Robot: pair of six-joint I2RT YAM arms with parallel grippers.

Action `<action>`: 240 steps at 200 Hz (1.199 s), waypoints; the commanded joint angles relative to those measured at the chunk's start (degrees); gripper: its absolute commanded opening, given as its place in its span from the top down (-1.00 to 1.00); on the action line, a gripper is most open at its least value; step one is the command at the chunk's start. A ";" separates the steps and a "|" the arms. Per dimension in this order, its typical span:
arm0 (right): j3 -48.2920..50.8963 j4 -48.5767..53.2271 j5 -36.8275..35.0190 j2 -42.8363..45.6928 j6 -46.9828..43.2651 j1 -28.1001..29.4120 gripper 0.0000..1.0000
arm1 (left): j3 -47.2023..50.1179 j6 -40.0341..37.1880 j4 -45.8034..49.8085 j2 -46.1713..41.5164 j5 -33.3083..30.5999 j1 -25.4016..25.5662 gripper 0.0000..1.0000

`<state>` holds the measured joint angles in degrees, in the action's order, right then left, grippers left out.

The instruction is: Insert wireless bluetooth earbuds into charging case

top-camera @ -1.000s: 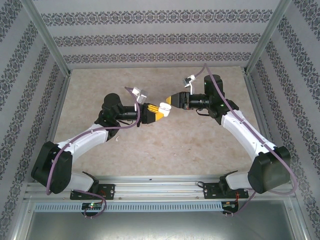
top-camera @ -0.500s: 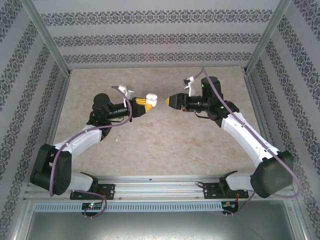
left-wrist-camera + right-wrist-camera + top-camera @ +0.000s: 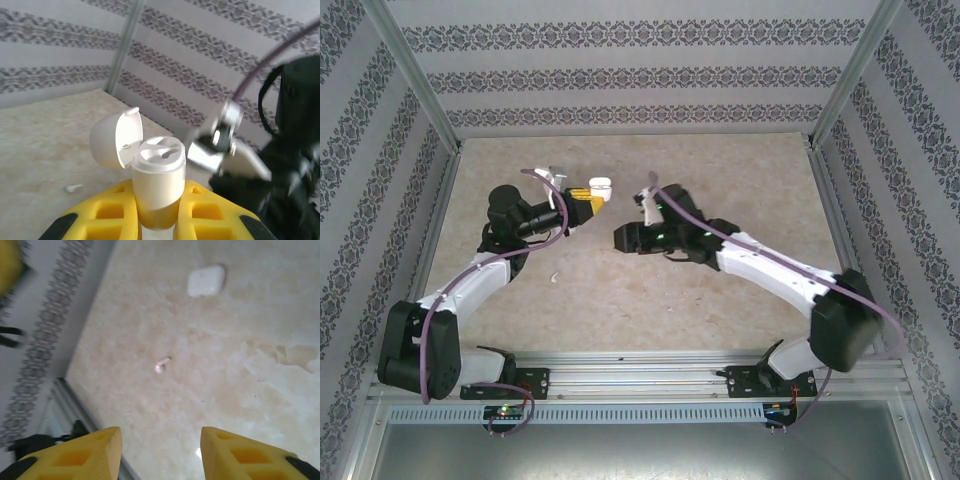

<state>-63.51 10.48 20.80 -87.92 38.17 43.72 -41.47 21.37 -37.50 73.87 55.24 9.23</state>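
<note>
Split apart since a second ago: swung the right hand [image 3: 623, 238] nearer, tipped down over the mottled beige bench [image 3: 720, 300]; drew the left hand [image 3: 582, 196] back toward the far left. Nearest, spot one tiny white plastic earbud [image 3: 551, 277] lying loose on the bench. Keep the right hand's yellow fingers [image 3: 75, 455] spread, as now; centre them across it before closing. Farther out, hold the white rounded plastic charging case [image 3: 159, 172], lid [image 3: 112, 140] flipped open, pinched upright in the left hand; keep sockets [image 3: 159, 150] level.

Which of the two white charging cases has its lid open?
The charging case clamped in the left end effector: its lid is flipped back, showing two sockets. The other case lies shut on the table.
</note>
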 commanded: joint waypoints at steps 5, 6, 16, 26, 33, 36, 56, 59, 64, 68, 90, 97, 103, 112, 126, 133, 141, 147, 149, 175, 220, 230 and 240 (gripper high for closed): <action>-4.23 1.24 -9.97 -9.20 5.17 4.71 0.19 | -1.88 -3.90 6.17 -1.49 -3.12 -3.31 1.00; -4.42 1.27 -10.07 -9.55 5.34 4.88 0.19 | -1.91 -3.93 6.23 -1.47 -3.16 -3.41 1.00; -6.58 1.85 -11.19 -12.93 6.39 6.74 0.20 | -2.64 -4.05 7.67 -1.06 -3.86 -4.63 1.00; -9.67 3.54 -12.67 -16.25 6.16 8.65 0.20 | -3.58 -3.94 9.09 -0.40 -4.69 -5.72 1.00; -12.44 5.27 -13.79 -18.67 4.94 9.93 0.20 | -4.07 -3.54 9.54 0.08 -5.10 -6.51 1.00; -13.72 6.01 -14.33 -19.66 4.28 10.42 0.20 | -4.13 -3.32 9.50 0.33 -5.20 -6.86 1.00; -23.03 11.66 -15.12 -25.88 -0.53 12.79 0.20 | -4.58 -1.72 9.24 1.51 -6.25 -8.72 1.00; -24.11 12.06 -14.90 -26.81 -1.30 13.05 0.20 | -4.58 -1.61 9.31 1.55 -6.38 -8.98 1.00; -26.05 12.66 -14.27 -28.20 -2.58 13.29 0.20 | -4.59 -1.55 9.32 1.79 -6.58 -9.31 1.00; -27.54 13.07 -13.79 -29.32 -3.35 13.47 0.21 | -4.60 -1.46 9.44 1.93 -6.70 -9.56 1.00; -36.19 16.06 -11.00 -35.44 -9.95 13.65 0.22 | -4.11 -0.85 9.38 2.93 -7.20 -10.73 1.00; -39.41 17.67 -10.31 -37.43 -12.31 13.58 0.22 | -3.94 -0.41 9.06 3.45 -7.15 -10.99 1.00; -42.26 19.16 -9.70 -39.19 -14.23 13.55 0.22 | -3.54 -0.01 8.51 3.81 -7.00 -11.19 1.00; -46.21 21.93 -8.89 -41.78 -17.52 13.54 0.19 | -3.01 0.93 7.23 4.40 -6.84 -11.42 1.00; -51.23 24.69 -7.12 -44.84 -22.24 13.58 0.15 | -2.37 2.25 5.36 5.32 -6.52 -11.94 1.00; -52.81 25.49 -6.34 -46.17 -24.16 13.50 0.13 | -2.23 2.88 4.74 5.63 -6.30 -12.14 1.00; -54.32 25.92 -5.11 -47.36 -26.18 13.45 0.09 | -2.18 3.44 4.30 5.92 -6.12 -12.32 1.00; -55.38 26.28 -4.18 -48.25 -27.37 13.40 0.05 | -2.21 3.83 4.14 6.10 -5.93 -12.40 1.00; -55.78 26.44 -3.94 -48.63 -27.69 13.40 0.04 | -2.19 3.98 4.02 6.20 -5.85 -12.46 1.00; -61.61 29.60 -2.06 -52.91 -30.32 13.41 -0.07 | -1.68 4.39 3.93 6.63 -5.21 -12.58 1.00; -69.03 32.33 0.30 -58.60 -32.10 13.40 -0.11 | -0.88 4.45 4.27 7.34 -4.59 -13.01 1.00; -69.67 32.02 1.12 -59.35 -32.36 13.40 -0.12 | -1.04 4.58 4.16 7.56 -4.45 -13.19 1.00; -69.89 31.80 1.77 -59.93 -32.50 13.39 -0.12 | -1.07 4.65 4.07 7.78 -4.22 -13.37 1.00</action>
<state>-130.89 42.92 19.20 -143.96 9.39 55.35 -42.78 24.32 -30.28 81.43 44.40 -6.70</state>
